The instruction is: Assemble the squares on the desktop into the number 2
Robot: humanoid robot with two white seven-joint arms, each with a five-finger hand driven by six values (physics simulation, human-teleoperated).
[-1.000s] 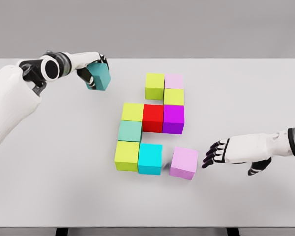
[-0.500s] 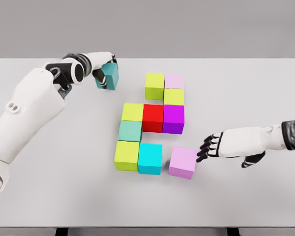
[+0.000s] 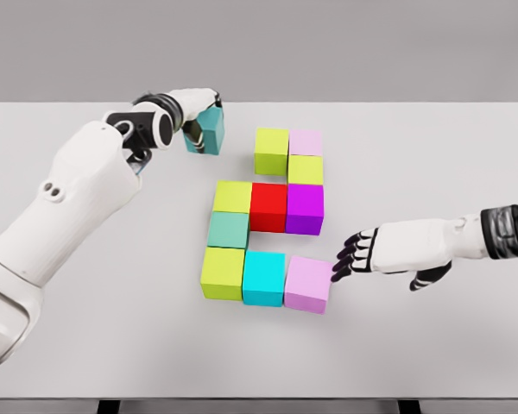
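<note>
Coloured cubes form a figure on the white table (image 3: pixel 432 155): olive (image 3: pixel 272 150) and pale pink (image 3: pixel 306 142) on top, a yellow-green cube (image 3: pixel 305 170), then yellow-green (image 3: pixel 233 197), red (image 3: pixel 268 207), magenta (image 3: pixel 304 209), sea-green (image 3: pixel 229 229), and a bottom row of yellow-green (image 3: pixel 222 272) and cyan (image 3: pixel 263 278). A lilac cube (image 3: pixel 307 284) sits against the cyan one. My right hand (image 3: pixel 344 257) has its fingers spread, fingertips touching the lilac cube's right side. My left hand (image 3: pixel 200 110) is shut on a teal cube (image 3: pixel 207 133), held left of the olive cube.
The table's front edge runs along the bottom of the view. My left arm (image 3: pixel 69 207) crosses the left part of the table.
The left hand carried the teal cube rightward toward the olive cube. The right hand slid left and pushed the lilac cube against the cyan cube.
</note>
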